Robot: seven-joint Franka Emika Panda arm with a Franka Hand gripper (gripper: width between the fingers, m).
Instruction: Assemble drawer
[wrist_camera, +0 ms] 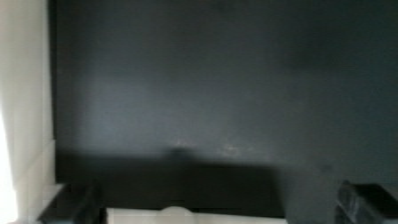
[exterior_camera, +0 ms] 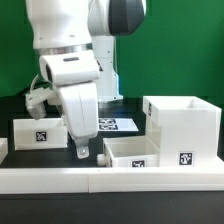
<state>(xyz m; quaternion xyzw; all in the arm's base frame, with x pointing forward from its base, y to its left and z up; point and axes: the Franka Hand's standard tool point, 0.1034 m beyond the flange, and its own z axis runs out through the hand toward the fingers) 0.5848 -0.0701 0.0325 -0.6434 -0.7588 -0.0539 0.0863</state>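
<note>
The drawer's large white open casing (exterior_camera: 182, 128) stands at the exterior view's right, with a tag low on its front. One shallow white tray (exterior_camera: 133, 153) lies just to its left. A second tray (exterior_camera: 38, 132) with a tag stands at the left. My gripper (exterior_camera: 82, 151) points down over the dark table between the two trays, close to the right one. In the wrist view my gripper (wrist_camera: 217, 203) has its dark fingers (wrist_camera: 71, 205) wide apart, with nothing clamped. A white edge with a rounded bump (wrist_camera: 178, 214) shows between them; I cannot tell which part it is.
A long low white border wall (exterior_camera: 110, 180) runs along the front of the black table. The marker board (exterior_camera: 118, 124) lies flat behind the gripper. A pale strip (wrist_camera: 18, 100) runs down one side of the wrist view.
</note>
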